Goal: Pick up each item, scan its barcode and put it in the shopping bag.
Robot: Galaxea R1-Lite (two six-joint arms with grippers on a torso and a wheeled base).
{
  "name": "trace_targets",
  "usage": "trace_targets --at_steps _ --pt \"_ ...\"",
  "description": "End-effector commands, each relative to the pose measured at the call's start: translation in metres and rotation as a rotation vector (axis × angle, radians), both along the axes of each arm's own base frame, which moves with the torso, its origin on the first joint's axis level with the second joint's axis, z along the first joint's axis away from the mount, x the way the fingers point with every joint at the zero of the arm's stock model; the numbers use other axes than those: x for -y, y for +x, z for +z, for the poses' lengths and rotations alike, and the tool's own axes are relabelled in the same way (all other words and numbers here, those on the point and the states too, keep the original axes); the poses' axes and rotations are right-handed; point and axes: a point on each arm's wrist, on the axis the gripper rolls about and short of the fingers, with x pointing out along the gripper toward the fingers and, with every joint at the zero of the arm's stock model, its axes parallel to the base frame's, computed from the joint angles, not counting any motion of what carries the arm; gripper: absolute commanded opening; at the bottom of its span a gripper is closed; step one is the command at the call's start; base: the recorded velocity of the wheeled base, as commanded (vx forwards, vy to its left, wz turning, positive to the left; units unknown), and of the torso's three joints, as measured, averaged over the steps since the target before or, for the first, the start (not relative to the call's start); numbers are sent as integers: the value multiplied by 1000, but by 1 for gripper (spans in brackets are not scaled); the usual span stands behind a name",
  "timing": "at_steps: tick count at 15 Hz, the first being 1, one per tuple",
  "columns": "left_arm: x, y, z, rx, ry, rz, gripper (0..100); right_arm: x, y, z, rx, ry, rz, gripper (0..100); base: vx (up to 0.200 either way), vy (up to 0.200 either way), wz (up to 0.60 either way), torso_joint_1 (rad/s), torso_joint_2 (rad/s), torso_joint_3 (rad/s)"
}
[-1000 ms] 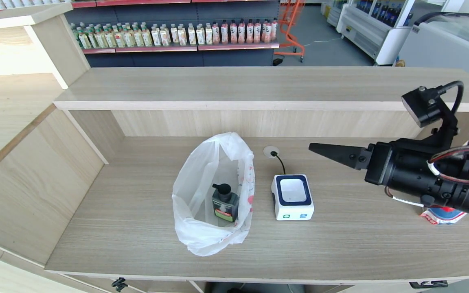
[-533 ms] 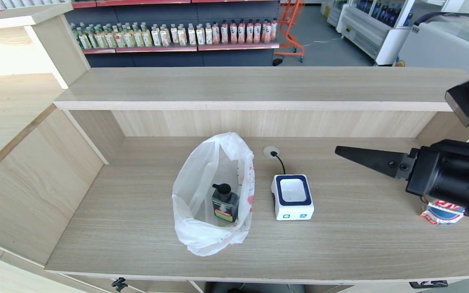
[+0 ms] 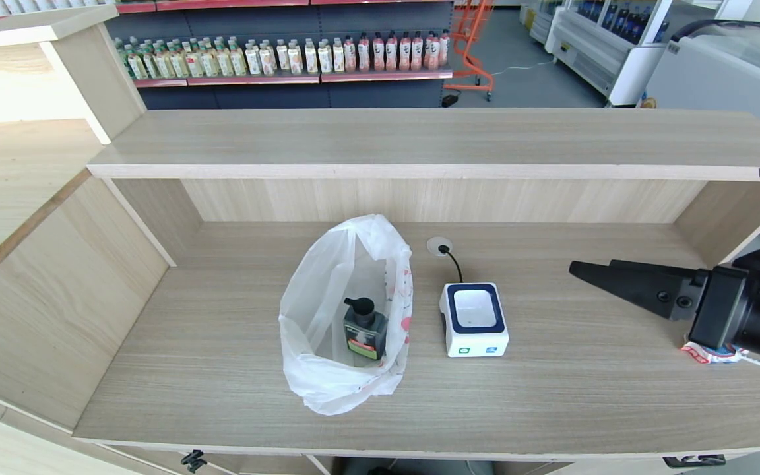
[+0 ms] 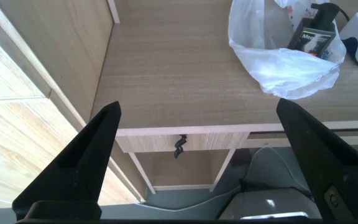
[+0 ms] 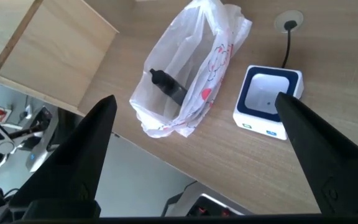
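Presently, the scanner (image 3: pixel 474 318) stood on the wooden counter (image 3: pixel 221 369) with its window facing up, and its black cable (image 3: pixel 452 262) ran from its far side to a round port in the counter. The shopping bag (image 3: pixel 327 310) stood just to the left of the scanner, close to it, mouth open upward. One item, a dark pump bottle (image 3: pixel 363 328), sat inside the bag, low down. Its long axis ran in line with the scanner's long sides: base toward the counter's front edge, pump head toward the back wall, spout turned away from the scanner. Whether it stood upright or leaned could not be told.

The right gripper (image 5: pixel 194 98) hung above the counter, well to the right of the scanner, with its tips pointing back toward it. Its fingers (image 5: pixel 98 130) were spread wide and held nothing. A red, white and blue packet (image 3: pixel 710 353) lay farther right of the scanner, mostly hidden beneath that arm; its long axis could not be told.

The left gripper (image 4: pixel 199 104) hung past the counter's front edge, beyond the bag from the scanner, fingers likewise spread and empty
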Motion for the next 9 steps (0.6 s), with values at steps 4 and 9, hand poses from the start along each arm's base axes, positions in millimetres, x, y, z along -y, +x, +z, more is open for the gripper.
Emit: trace_targets --at_steps 4,9 --pt "0 0 0 -2 0 0 100 6 0 -1 -1 0 -30 100 0 0 0 0 0 0" --pt "0 0 0 -2 0 0 100 9 -5 -9 -21 -9 -34 100 0 0 0 0 0 0"
